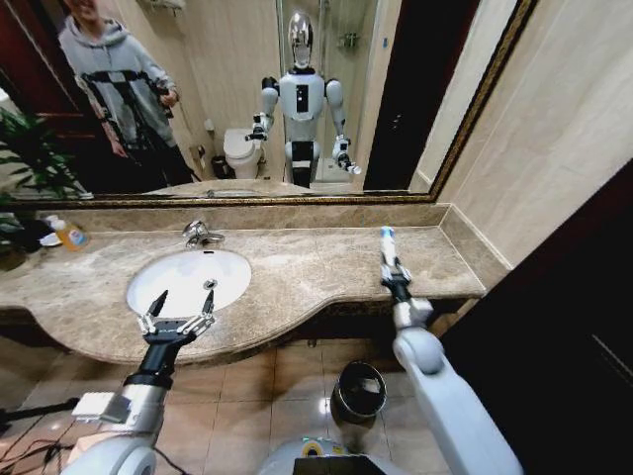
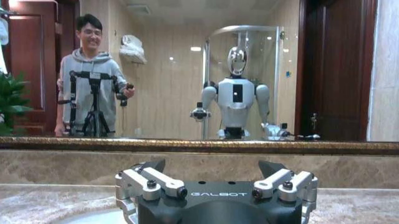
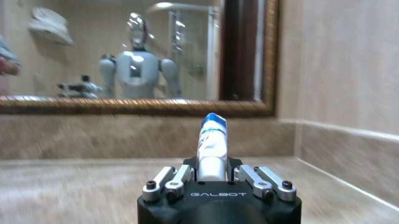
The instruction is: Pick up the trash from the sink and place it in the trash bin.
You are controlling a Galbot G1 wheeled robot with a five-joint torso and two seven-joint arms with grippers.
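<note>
My right tool (image 1: pixel 388 259) grips a white tube (image 1: pixel 387 247) with a blue end, right of centre above the counter (image 1: pixel 307 267). My left tool (image 1: pixel 178 315) hangs wide open and empty at the sink's (image 1: pixel 168 282) near rim. Carrying step, I judge: next I must swing down to the bin (image 1: pixel 358 393), bottom centre.

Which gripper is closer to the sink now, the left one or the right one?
Left. The left gripper is open at the front rim of the sink. The right gripper, shut on a white tube, is over the countertop, far from the basin.
</note>
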